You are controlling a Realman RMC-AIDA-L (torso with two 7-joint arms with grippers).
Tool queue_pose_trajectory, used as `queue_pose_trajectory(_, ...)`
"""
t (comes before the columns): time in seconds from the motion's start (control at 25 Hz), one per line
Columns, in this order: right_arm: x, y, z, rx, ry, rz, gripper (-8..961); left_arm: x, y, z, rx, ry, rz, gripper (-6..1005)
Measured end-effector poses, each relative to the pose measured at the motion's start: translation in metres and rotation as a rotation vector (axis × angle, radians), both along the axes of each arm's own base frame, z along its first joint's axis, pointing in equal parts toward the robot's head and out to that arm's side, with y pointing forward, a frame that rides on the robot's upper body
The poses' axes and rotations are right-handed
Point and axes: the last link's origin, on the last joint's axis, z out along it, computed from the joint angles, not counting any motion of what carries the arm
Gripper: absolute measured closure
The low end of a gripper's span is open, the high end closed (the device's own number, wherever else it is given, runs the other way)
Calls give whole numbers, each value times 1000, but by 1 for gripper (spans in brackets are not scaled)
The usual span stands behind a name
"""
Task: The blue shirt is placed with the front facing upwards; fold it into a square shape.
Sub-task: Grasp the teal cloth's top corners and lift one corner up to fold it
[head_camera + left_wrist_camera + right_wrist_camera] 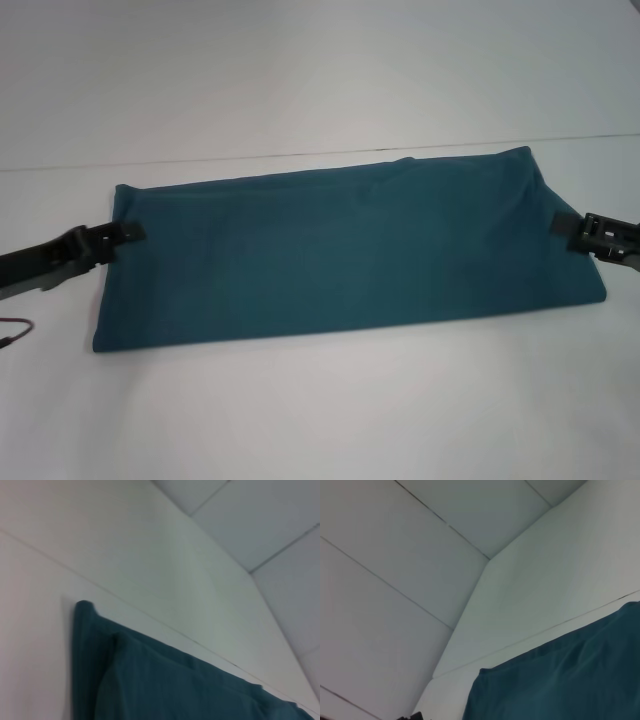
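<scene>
The blue shirt [350,250] lies flat on the white table [320,410] as a long, wide band. Only plain teal cloth faces up; no lettering or collar shows. My left gripper [125,232] hovers at the middle of the band's left end, its tip overlapping the cloth edge. At the right end, my right gripper [565,225] hovers the same way, tip over the fabric. The left wrist view shows a layered corner of the blue shirt [150,680] on the table. A rumpled edge of the blue shirt [560,680] shows in the lower right of the right wrist view.
White table surface surrounds the shirt, with a seam line [300,155] running across just behind it. A thin dark cable [15,330] lies near the left edge, below the left arm. Pale wall panels [395,580] rise beyond the table.
</scene>
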Motion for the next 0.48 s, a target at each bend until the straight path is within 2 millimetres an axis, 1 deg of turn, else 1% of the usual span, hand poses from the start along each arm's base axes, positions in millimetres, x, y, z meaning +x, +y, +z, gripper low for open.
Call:
queue_pose_trajectory(0.12,0,2,0,6,-7,-6,7,3,7,-12,6,4,29,340)
queue_pose_trajectory(0.16,0,3,-1,7,-9,-6,7,6,11,-17,4,30,28,339)
queue_pose_trajectory(0.2,0,3,-1,7,-11,-6,6,6,11,-17,4,30,28,339)
queue_pose_trajectory(0.4,1,5,0,12,-17,-9,7,16,20,-19,-16,186,-84,336)
queue_pose_trajectory(0.48,1,5,1,18,-18,-13,7,19,22,-19,-22,206,-103,335)
